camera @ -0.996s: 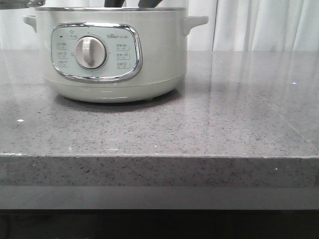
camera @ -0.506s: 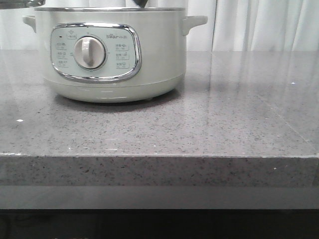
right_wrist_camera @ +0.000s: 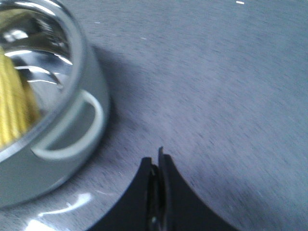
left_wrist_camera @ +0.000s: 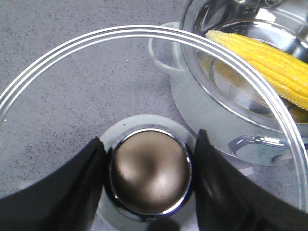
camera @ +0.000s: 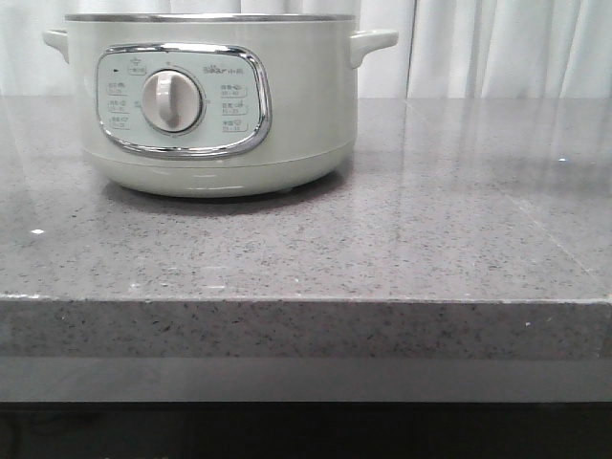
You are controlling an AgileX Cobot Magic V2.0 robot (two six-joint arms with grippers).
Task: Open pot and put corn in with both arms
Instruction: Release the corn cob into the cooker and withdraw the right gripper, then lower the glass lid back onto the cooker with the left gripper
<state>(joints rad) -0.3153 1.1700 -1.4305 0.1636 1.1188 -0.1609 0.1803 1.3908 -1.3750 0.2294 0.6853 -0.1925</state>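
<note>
The pale grey-green pot stands at the back left of the counter, lid off. In the left wrist view the pot is open and the yellow corn lies inside its steel bowl. My left gripper is shut on the round metal knob of the glass lid, held in the air beside the pot. In the right wrist view my right gripper is shut and empty above the counter, beside the pot's side handle. The corn shows there too. Neither gripper shows in the front view.
The grey speckled stone counter stretches right of the pot, with its front edge near the camera. White curtains hang behind it.
Dark gripper parts and a lid edge seen above the pot's rim in the front view have left the picture. The pot has not moved.
</note>
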